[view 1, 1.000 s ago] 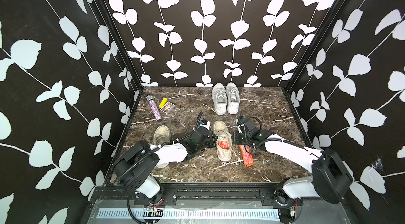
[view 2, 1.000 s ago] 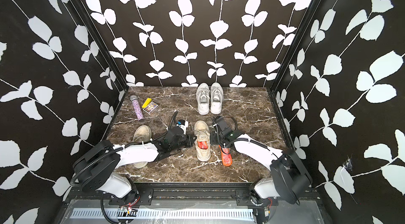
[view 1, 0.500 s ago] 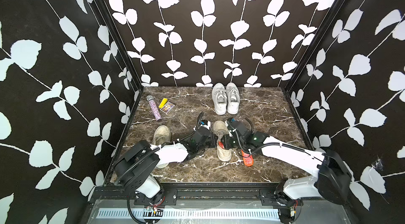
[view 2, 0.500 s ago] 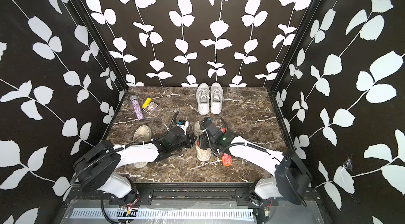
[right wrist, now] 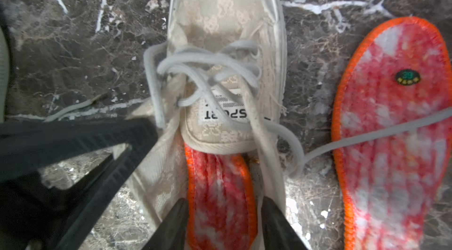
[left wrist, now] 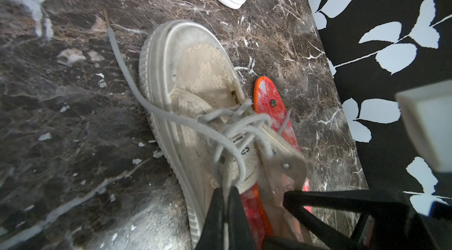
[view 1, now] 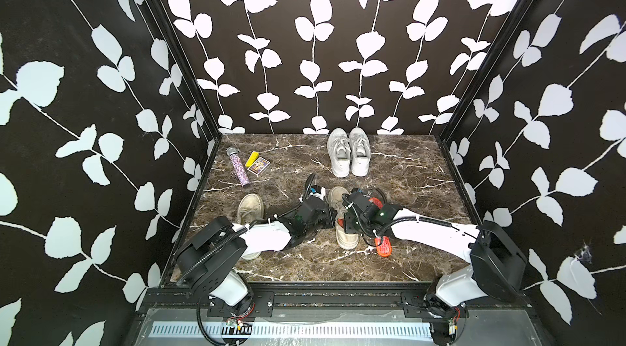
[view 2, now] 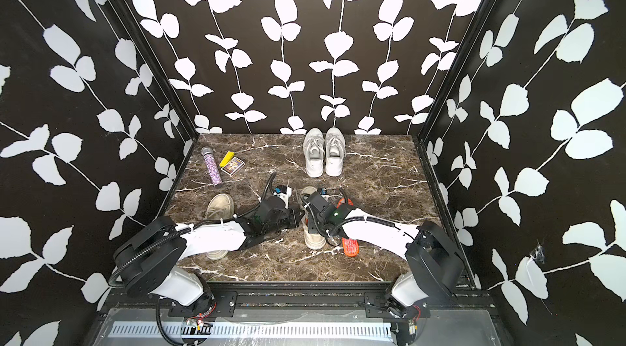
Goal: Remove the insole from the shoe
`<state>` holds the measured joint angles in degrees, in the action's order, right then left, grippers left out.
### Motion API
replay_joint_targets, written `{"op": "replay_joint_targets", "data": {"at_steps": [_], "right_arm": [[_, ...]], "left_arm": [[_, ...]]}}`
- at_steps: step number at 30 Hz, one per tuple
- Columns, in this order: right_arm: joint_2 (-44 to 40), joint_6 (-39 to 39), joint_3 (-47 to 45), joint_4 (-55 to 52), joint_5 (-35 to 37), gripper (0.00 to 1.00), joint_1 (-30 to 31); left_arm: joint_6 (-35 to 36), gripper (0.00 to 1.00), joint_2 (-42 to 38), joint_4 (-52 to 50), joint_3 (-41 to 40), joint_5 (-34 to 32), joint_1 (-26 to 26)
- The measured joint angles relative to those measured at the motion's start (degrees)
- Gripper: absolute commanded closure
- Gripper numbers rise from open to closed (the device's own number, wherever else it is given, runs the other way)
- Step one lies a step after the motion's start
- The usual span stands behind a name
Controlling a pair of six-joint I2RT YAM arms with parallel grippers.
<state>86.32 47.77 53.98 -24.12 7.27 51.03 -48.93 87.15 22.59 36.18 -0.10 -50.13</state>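
While the red-orange insole (right wrist: 217,175) sits inside the beige lace sneaker (right wrist: 225,11), its heel end showing behind the tongue, I see my right fingers (right wrist: 176,226) spread either side of that heel, not closed on it. My left fingers (left wrist: 217,212) are pressed together, pinching the sneaker's collar. At the sneaker's 3 o'clock a second insole (right wrist: 403,163) lies flat on the tabletop (view 1: 406,171); white sneakers (view 1: 349,151) stand at 12 o'clock.

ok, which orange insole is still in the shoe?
The insole tucked in the beige shoe, straddled by the right gripper. The other insole lies on the table beside it, green sticker showing.
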Motion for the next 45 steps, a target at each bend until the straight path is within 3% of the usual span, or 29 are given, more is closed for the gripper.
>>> {"op": "replay_joint_targets", "data": {"at_steps": [10, 21, 27, 30, 36, 42, 44, 45], "right_arm": [[3.32, 0.66, 2.27, -1.27, 0.04, 0.33, 0.17], [10.29, -1.46, 6.58, -3.3, -0.24, 0.44, 0.15], [11.78, -1.05, 8.57, -5.79, 1.81, 0.3, 0.22], [13.0, -0.79, 10.12, -7.39, 2.69, 0.3, 0.37], [16.31, -1.11, 12.5, -8.24, 2.36, 0.43, 0.2], [18.16, -2.75, 14.4, -9.27, 1.97, 0.64, -0.09], [18.05, -3.5, 14.19, -9.14, 1.9, 0.75, -0.2], [17.92, -3.91, 14.03, -9.09, 1.99, 0.85, -0.35]], "left_arm": [[-0.59, 1.0, 0.0, 1.14, -1.33, -0.15, -0.09], [-0.9, 1.0, 0.0, 2.29, -2.29, -0.35, -0.09], [-1.01, 1.0, 0.0, 2.82, -2.73, -0.39, -0.09], [-1.01, 1.0, 0.0, 3.08, -2.93, -0.42, -0.09], [-1.03, 1.0, 0.0, 3.28, -2.97, -0.37, -0.09], [-1.01, 1.0, 0.0, 3.34, -2.97, -0.39, -0.09], [-1.01, 1.0, 0.0, 3.34, -2.97, -0.39, -0.09], [-1.01, 1.0, 0.0, 3.34, -2.97, -0.39, -0.09]]}}
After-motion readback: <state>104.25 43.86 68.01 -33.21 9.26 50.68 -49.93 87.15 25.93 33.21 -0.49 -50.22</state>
